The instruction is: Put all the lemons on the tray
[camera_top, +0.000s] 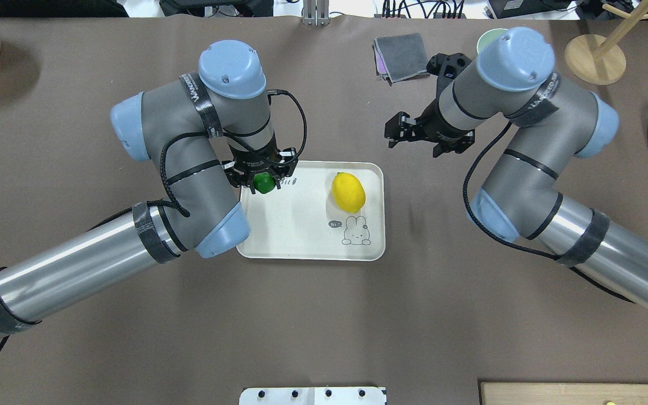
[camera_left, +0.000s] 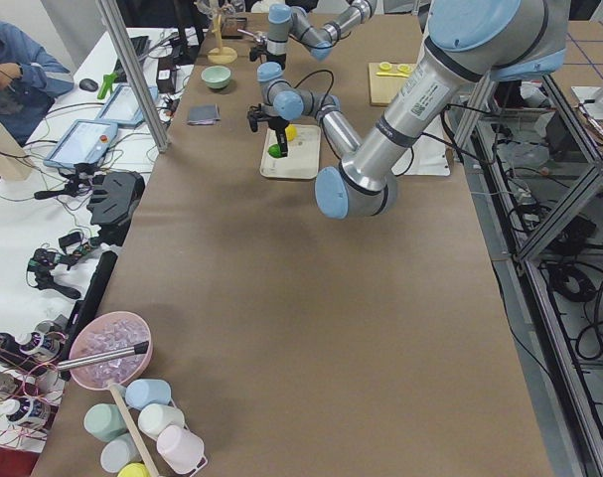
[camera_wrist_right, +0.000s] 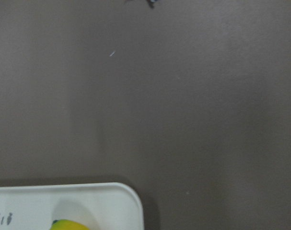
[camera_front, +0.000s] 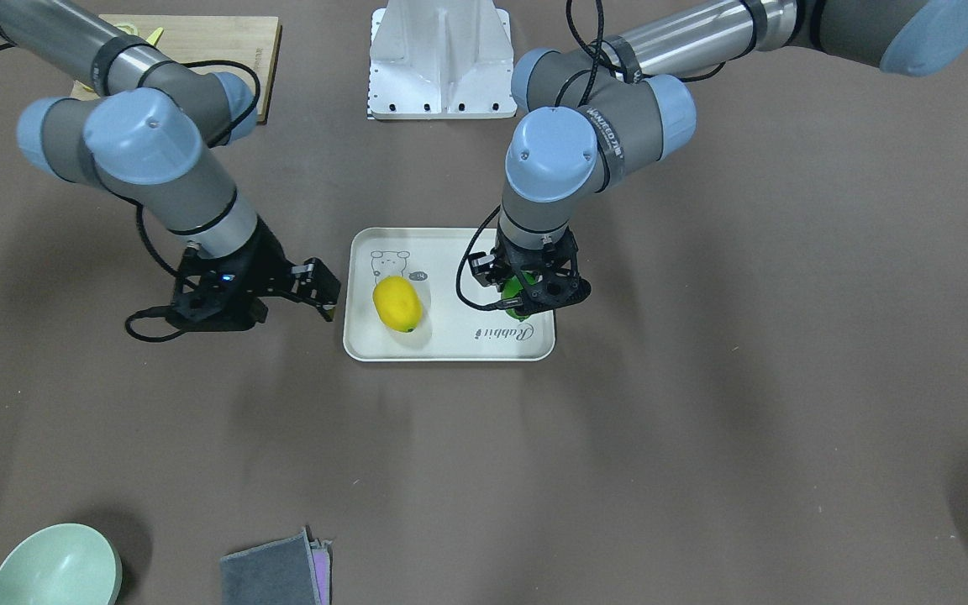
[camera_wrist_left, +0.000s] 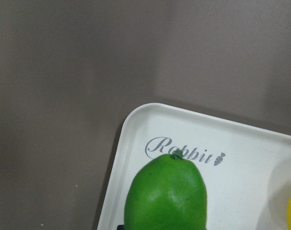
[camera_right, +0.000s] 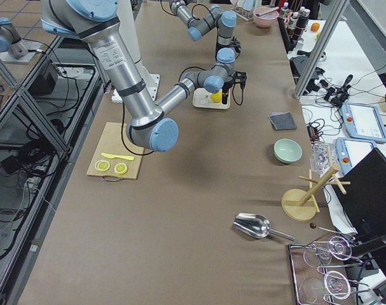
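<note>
The left pincer [camera_top: 264, 180] seems clamped on the green lemon [camera_wrist_left: 167, 191]; I'd ease it onto the tray [camera_top: 301, 228] below before releasing.

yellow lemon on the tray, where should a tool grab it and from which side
Probably across its narrow middle, from straight above: the yellow lemon lies on its side on the tray, with bare tray along both long flanks.

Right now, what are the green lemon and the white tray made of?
The green lemon looks like plastic, maybe a toy: its skin is very smooth, glossy and evenly coloured. The tray is probably hard plastic or melamine: matte cream, moulded rounded rim, printed writing. Neither is certain.
</note>
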Robot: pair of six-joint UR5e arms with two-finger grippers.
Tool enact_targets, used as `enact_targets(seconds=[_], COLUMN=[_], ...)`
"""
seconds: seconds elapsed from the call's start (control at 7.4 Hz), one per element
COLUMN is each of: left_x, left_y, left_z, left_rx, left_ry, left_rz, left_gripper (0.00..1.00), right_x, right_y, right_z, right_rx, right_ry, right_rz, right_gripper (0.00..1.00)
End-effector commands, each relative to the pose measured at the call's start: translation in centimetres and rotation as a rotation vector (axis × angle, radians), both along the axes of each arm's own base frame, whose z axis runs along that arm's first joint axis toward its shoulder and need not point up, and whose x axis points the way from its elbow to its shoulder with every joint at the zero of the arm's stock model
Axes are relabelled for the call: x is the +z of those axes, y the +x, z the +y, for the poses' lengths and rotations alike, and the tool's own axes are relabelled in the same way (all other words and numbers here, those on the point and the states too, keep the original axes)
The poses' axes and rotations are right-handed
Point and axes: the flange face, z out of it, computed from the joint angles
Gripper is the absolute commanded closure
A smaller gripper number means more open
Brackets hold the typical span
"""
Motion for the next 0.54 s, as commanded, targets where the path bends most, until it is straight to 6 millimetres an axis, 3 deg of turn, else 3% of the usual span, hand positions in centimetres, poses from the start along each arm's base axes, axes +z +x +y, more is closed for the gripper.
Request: enact_targets(seconds=[0.0,0.14,0.27,0.41], left_x=[1.3,1.4,1.9,2.0], left_y=[3.0,3.9,4.5,5.1], left_z=[1.0,0.9,1.2,1.5], left_rx=[-0.001,-0.002,0.0,-0.008], left_ry=[-0.001,-0.004,-0.002,0.021], left_rz=[-0.004,0.0,-0.01,-0.016], left_gripper=[1.0,0.93,0.76,0.35], right_x=[3.7,5.1,5.9,8.1], right_y=[11.9,17.2,21.2,25.2], right_z=[-1.5,-1.3,-1.5,-2.2], right_rx=[0.044,0.008,-0.061,-0.124], right_ry=[0.017,0.049,0.077,0.099], right_rz=[0.076,0.164,0.248,0.312], right_gripper=[0.0,0.0,0.0,0.0])
